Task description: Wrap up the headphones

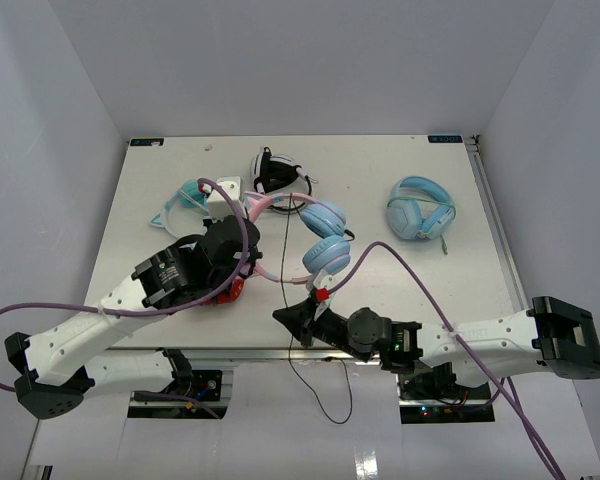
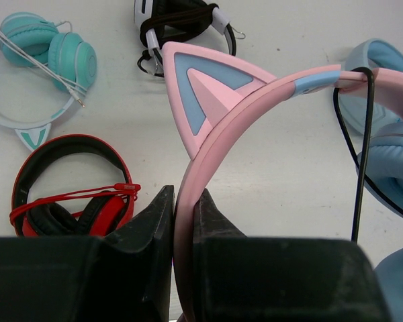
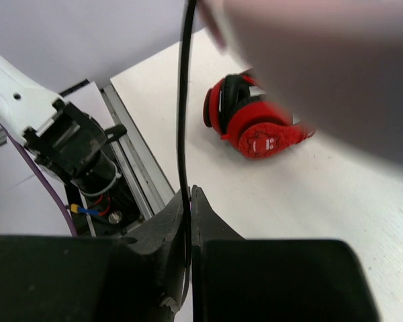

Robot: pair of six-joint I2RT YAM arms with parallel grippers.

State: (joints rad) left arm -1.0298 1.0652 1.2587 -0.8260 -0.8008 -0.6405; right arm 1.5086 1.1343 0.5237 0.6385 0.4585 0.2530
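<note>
With left pincer (image 2: 185, 196) clamped on the headphones (image 2: 255, 100), right pincer (image 3: 190, 194) seemingly pinches their cable (image 3: 183, 100).

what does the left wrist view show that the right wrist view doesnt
Only the left wrist view: the left claw shut on the band of the pink headphones, plus the teal pair and the black-and-white pair. Only the right wrist view: the right claw shut on the black cable, and the table edge. Both: the red headphones and that cable.
</note>
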